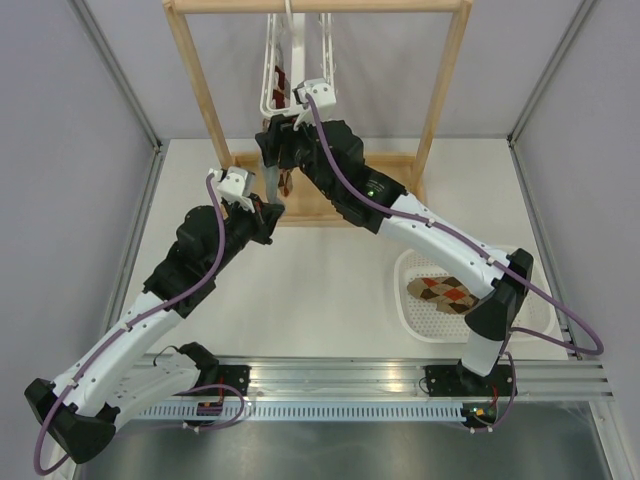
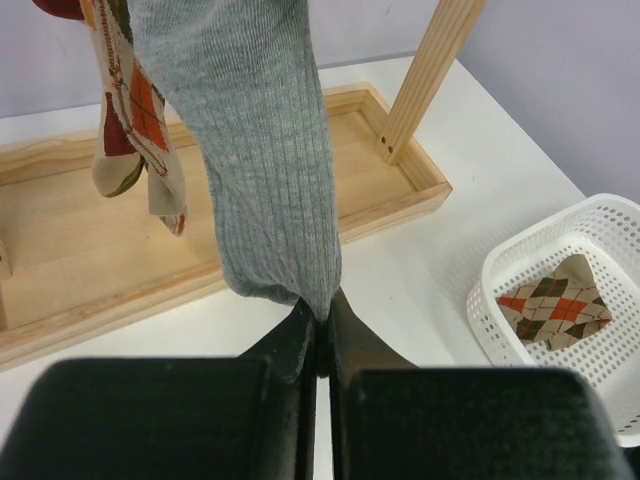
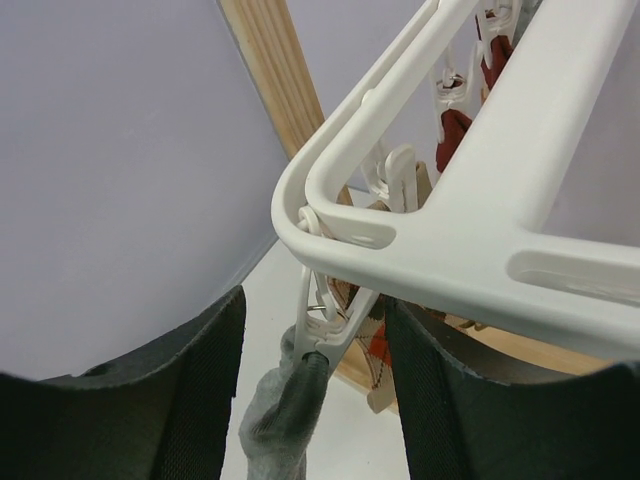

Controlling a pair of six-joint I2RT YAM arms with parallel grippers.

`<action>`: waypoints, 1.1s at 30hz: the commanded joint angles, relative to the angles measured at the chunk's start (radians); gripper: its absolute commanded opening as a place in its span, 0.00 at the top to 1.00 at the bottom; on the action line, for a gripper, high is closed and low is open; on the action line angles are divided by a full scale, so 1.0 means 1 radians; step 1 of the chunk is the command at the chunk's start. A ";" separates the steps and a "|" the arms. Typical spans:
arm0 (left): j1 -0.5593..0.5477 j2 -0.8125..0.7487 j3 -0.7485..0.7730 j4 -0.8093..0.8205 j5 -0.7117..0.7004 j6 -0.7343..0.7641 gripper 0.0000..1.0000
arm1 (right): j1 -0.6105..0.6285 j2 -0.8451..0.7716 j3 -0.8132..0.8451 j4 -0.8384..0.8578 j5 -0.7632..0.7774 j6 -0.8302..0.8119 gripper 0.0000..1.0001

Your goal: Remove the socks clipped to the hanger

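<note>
A grey sock (image 2: 260,150) hangs from a white clip (image 3: 335,320) at the corner of the white hanger (image 3: 480,230). My left gripper (image 2: 322,320) is shut on the sock's toe end, well above the table in front of the wooden base. My right gripper (image 3: 315,330) is open, one finger on each side of that clip and neither visibly touching it. An argyle sock (image 2: 130,110) hangs beside the grey one. In the top view the hanger (image 1: 270,70) hangs edge-on from the rack's top bar, with the right gripper (image 1: 280,135) under it and the left gripper (image 1: 272,208) lower.
The wooden rack (image 1: 195,80) stands at the back, its tray-like base (image 2: 100,230) right behind the left gripper and a post (image 2: 425,75) to the right. A white perforated basket (image 1: 400,290) on the right holds one argyle sock (image 1: 447,294).
</note>
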 commanded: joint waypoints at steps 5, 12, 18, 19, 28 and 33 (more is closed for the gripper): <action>0.002 0.006 -0.009 0.016 0.031 -0.009 0.98 | -0.004 0.016 0.079 0.061 -0.001 -0.016 0.41; 0.004 0.009 -0.009 0.016 0.037 -0.011 0.98 | -0.004 0.031 0.080 0.061 -0.008 -0.013 0.62; 0.002 0.008 -0.009 0.017 0.038 -0.013 0.98 | -0.004 0.048 0.082 0.058 0.005 -0.009 0.66; 0.004 0.008 -0.009 0.017 0.040 -0.013 0.98 | -0.002 0.053 0.080 0.057 0.008 -0.009 0.69; 0.004 0.004 -0.009 0.017 0.041 -0.013 0.98 | -0.004 0.059 0.077 0.052 0.044 -0.012 0.99; 0.002 0.011 -0.007 0.012 0.049 -0.013 0.98 | -0.004 0.046 0.053 0.070 0.077 -0.014 0.99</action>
